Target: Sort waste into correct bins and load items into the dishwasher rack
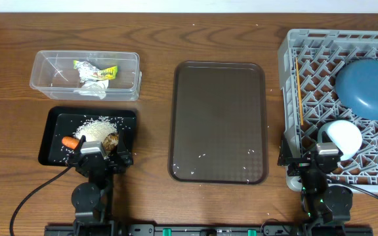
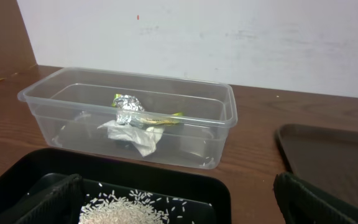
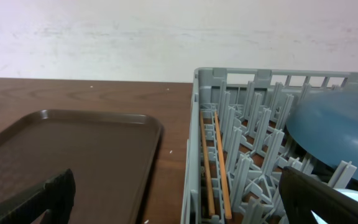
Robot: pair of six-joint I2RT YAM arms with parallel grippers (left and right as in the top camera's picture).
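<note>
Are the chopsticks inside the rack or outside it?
Inside: the chopsticks lie within the rack, flat along one of its side walls.

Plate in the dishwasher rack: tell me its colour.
The plate is dark blue, plain with no pattern; it shows best in the overhead view.

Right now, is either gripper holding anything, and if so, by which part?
Nothing is held. The left gripper stands open over the black tray, the right gripper open at the edge of the rack, both empty.
</note>
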